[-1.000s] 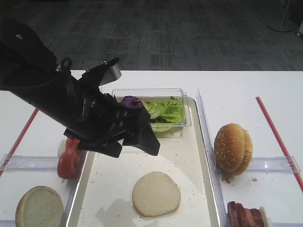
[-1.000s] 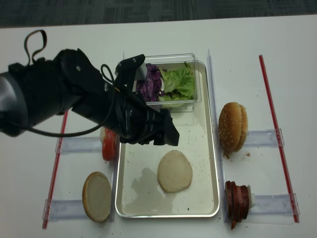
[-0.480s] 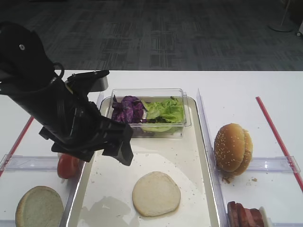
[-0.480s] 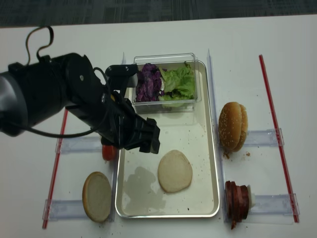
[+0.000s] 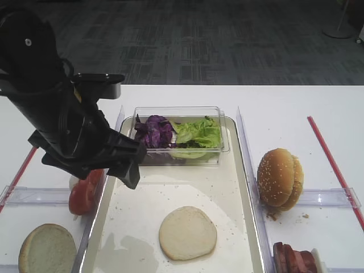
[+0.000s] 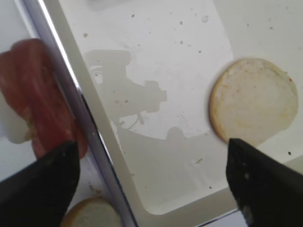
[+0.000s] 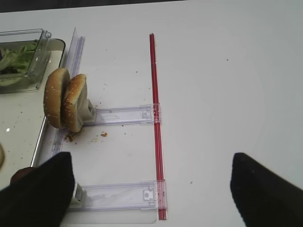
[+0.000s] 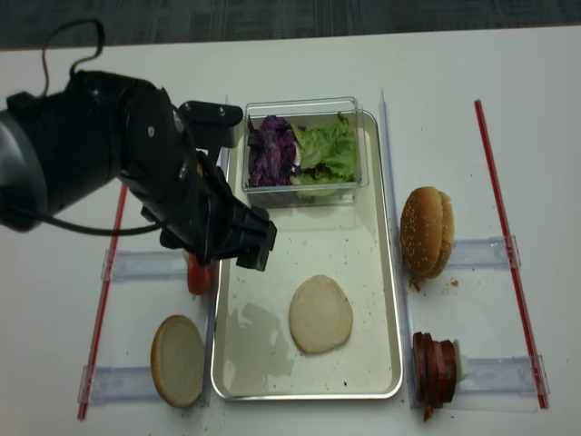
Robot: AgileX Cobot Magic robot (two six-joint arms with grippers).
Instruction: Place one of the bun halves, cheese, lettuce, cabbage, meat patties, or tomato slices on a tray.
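A white table (image 8: 300, 64) is filling most of both overhead views, and dark grey patterned carpet (image 5: 187, 40) is showing beyond its far edge. Two red strips (image 8: 508, 254) are running front to back along the table's sides, with clear plastic rails (image 8: 481, 250) lying crosswise between them and the tray (image 8: 386, 272).

The tray is sitting in the middle, its cream floor speckled with crumbs. One of the bun halves (image 8: 320, 313) is lying flat on that floor, toward the 6 o'clock end. A second bun half (image 8: 177, 360) is resting off the tray at about 7 o'clock. At the 12 o'clock end a clear plastic box (image 8: 349, 186) is holding the cabbage (image 8: 270, 151) and, just beside it, the lettuce (image 8: 329, 150). The tomato slices (image 5: 84, 192) are standing just outside the tray's rim at 9 o'clock. A sesame bun (image 8: 426, 232) is standing on edge at 3 o'clock, and the meat patties (image 8: 436, 370) are stacked at 5 o'clock.

The left gripper (image 8: 229, 238) is hanging over the tray's 9 o'clock rim, its fingers spread wide and holding nothing. The right gripper (image 7: 151, 189) is hovering above bare table at 4 o'clock, its two dark fingertips (image 7: 265, 189) also standing far apart and empty.
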